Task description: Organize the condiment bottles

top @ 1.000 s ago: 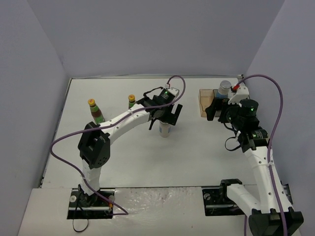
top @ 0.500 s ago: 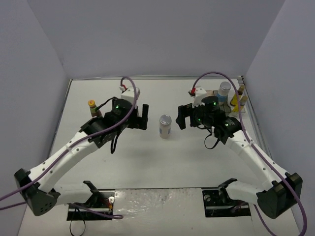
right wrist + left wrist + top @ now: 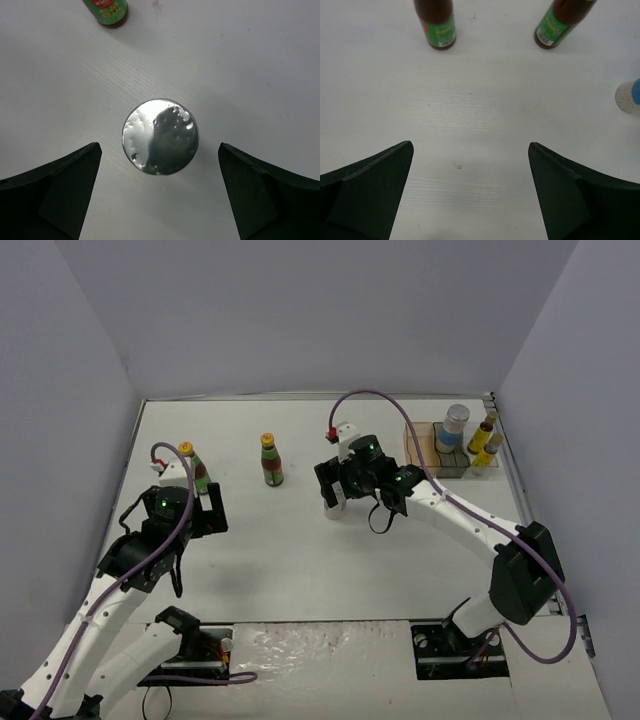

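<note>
Two dark condiment bottles with yellow caps stand at the back left, one (image 3: 195,468) (image 3: 436,25) and the other (image 3: 270,460) (image 3: 559,24). My left gripper (image 3: 208,508) (image 3: 471,145) is open and empty, short of both bottles. A silver-topped white-blue cylinder (image 3: 333,503) (image 3: 160,136) stands mid-table. My right gripper (image 3: 345,490) (image 3: 160,145) hovers over it, open, fingers on either side of the top and apart from it. Another silver-topped cylinder (image 3: 457,425) and two small yellow-labelled bottles (image 3: 487,437) stand in the tray.
The orange-and-grey compartment tray (image 3: 418,448) sits at the back right near the right wall. Purple cables loop over both arms. The mid-table cylinder shows at the right edge of the left wrist view (image 3: 630,97). Walls close in the table on three sides.
My left arm has drawn back from the mid-table cylinder to the left, near the left bottle. My right arm has swung from the tray leftward to above that cylinder.
</note>
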Tool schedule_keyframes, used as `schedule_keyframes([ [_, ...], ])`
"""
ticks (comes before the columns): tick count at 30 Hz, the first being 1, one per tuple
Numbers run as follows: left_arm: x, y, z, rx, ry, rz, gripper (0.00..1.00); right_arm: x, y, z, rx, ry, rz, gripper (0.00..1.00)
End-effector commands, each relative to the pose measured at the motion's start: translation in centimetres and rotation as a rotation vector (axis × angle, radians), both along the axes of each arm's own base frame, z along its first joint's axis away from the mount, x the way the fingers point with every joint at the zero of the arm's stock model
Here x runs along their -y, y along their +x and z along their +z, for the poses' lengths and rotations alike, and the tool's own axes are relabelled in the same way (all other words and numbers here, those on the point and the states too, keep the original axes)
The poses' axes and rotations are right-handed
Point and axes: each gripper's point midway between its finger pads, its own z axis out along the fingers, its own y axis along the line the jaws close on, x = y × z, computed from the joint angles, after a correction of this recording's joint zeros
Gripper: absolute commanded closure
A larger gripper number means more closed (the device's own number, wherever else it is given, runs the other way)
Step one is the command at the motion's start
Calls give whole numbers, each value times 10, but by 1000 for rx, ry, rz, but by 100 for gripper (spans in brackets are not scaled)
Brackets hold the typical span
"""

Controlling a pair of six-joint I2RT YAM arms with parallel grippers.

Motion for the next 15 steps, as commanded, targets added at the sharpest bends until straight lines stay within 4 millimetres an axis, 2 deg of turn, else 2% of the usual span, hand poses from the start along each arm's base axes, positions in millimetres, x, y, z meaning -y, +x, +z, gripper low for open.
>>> schedule_keyframes([
  [1,-16,-2,4,28,29,42,3,-17,33,9,104,1,-17,0],
  [3,-18,-1,5,33,34,44,3,-20,36,2,99,-1,-10,4],
  [6,-18,3,3,29,49,48,3,-21,38,-8,87,-11,-15,16],
  [8,-17,6,3,27,49,49,3,-19,37,-13,80,-20,-20,28],
  [11,-19,9,1,18,44,55,3,-6,36,-9,102,-40,-55,55],
  [15,-21,10,4,35,33,60,3,37,47,8,138,-34,-160,86],
])
